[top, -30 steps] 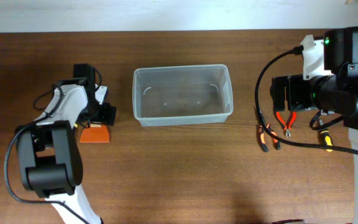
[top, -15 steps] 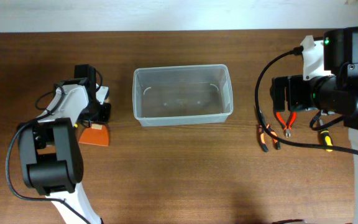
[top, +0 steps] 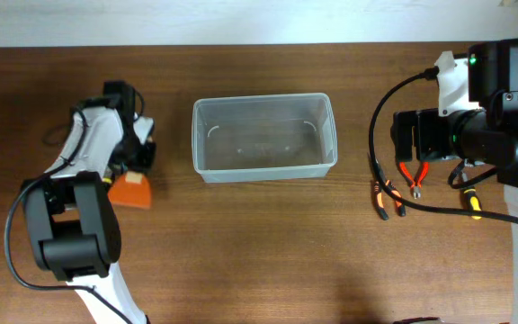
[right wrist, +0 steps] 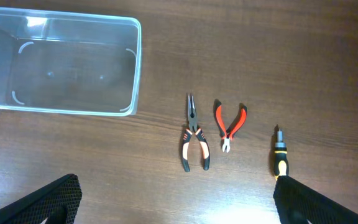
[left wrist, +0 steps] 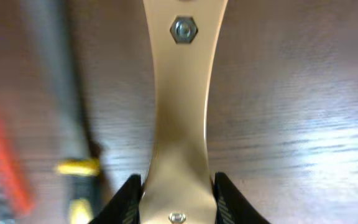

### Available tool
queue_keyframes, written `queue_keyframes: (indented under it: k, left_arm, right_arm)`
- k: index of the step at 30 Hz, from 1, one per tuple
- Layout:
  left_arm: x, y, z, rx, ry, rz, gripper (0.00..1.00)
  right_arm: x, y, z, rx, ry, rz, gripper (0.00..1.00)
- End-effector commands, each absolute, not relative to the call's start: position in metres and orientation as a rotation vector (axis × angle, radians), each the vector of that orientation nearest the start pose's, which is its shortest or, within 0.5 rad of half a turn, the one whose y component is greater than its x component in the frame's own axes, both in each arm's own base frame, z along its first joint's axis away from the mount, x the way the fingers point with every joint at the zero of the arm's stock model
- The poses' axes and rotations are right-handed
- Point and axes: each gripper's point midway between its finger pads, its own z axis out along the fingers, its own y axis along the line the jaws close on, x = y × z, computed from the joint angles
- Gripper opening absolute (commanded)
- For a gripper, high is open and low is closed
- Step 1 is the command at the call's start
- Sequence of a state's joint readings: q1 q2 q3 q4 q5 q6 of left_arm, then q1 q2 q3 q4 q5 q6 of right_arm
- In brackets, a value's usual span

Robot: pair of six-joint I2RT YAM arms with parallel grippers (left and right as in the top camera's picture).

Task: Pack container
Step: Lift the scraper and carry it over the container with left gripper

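1. My left claw [left wrist: 178,190]: pads pressed onto both edges of a brass strip [left wrist: 182,93] that has a hex nut on it. I grip it at the wider, flared part, probably because that part is least likely to slip. I can't tell whether it is lifted or on the desk [right wrist: 260,50].
2. Just beside the strip in the left wrist view: a dark rod [left wrist: 55,81] with a yellow band, blurred. The overhead view shows an orange block [top: 131,191] near that claw; I can't tell what it is.
3. My right claw [right wrist: 176,199]: spread wide, pinching nothing, held high. My guess is that it hangs there so its camera takes in every tool before I pick one.
4. Under it, in a row and apart from each other: pliers [right wrist: 194,140], cutters [right wrist: 230,124], screwdriver [right wrist: 280,158]. All lie flat, which suits a top-down grab.
5. Farthest: the container [top: 264,173], mid desk between my arms and well apart from both tool groups. Its top is open and I see nothing inside. Placed centrally, either arm should reach it. Packing looks barely begun.
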State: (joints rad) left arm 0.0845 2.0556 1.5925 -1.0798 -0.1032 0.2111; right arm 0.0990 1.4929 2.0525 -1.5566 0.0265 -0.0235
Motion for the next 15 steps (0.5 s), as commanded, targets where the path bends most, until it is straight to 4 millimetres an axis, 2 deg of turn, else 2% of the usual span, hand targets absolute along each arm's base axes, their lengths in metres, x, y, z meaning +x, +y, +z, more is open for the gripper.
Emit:
queue_keyframes:
  k: [1, 4, 6, 9, 12, 15]
  left_arm:
    - [0.426, 0.058, 0.096, 0.202, 3.005, 0.234, 0.02]
    - [0.442, 0.050, 0.139, 0.263, 2.929, 0.229, 0.02]
    - [0.451, 0.032, 0.164, 0.386, 2.865, 0.182, 0.02]
    - [0.462, -0.012, 0.200, 0.641, 2.730, 0.099, 0.02]
    - [0.469, -0.059, 0.227, 0.897, 2.569, 0.113, 0.02]
    - [0.465, -0.113, 0.236, 1.260, 2.374, 0.147, 0.02]
  right_arm:
    - [0.308, 0.024, 0.354, -0.134, 2.555, -0.013, 0.99]
    - [0.308, 0.024, 0.354, -0.134, 2.556, -0.013, 0.99]
    - [0.308, 0.024, 0.354, -0.134, 2.555, -0.013, 0.99]
    - [0.308, 0.024, 0.354, -0.134, 2.555, -0.014, 0.99]
    - [0.308, 0.024, 0.354, -0.134, 2.555, -0.014, 0.99]
    - [0.308, 0.024, 0.354, -0.135, 2.555, -0.013, 0.99]
